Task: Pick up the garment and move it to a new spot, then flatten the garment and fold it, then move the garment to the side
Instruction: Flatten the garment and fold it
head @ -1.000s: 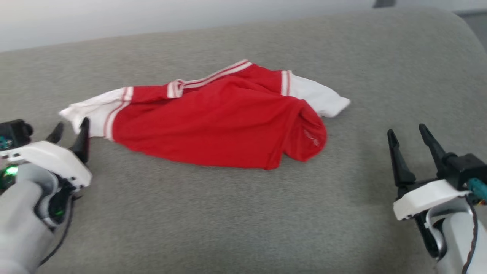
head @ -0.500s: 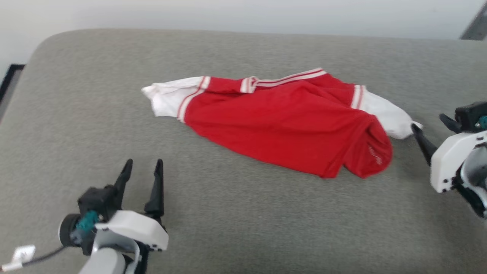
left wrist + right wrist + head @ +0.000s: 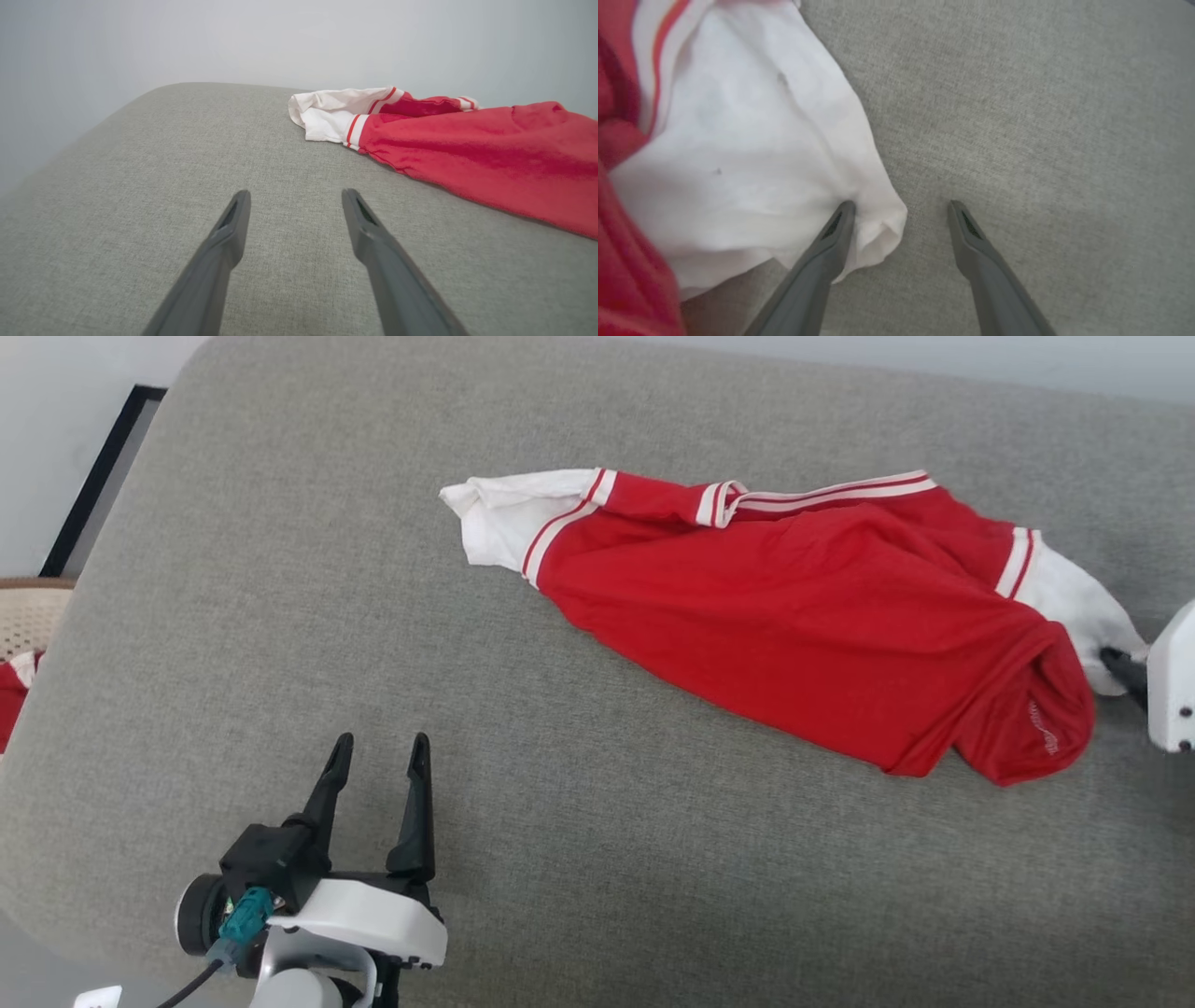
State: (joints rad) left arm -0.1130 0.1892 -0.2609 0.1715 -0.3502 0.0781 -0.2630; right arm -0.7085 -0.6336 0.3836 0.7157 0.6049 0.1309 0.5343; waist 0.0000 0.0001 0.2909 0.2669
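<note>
While garment [image 3: 794, 616] lies crumpled on grey cushion [image 3: 280, 616], I note left pincer [image 3: 383, 742] spread wide, empty, well apart from it. Right pincer [image 3: 902, 205] also wide, straddling white sleeve [image 3: 752, 140] tip, unclamped.

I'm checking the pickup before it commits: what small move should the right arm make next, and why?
Probably ease the right pincer a little deeper over the white sleeve before closing. Its jaws stand open, and just the sleeve's corner lies between them, the rest of the gap over bare cushion, so closing now might catch too little of the garment.
</note>
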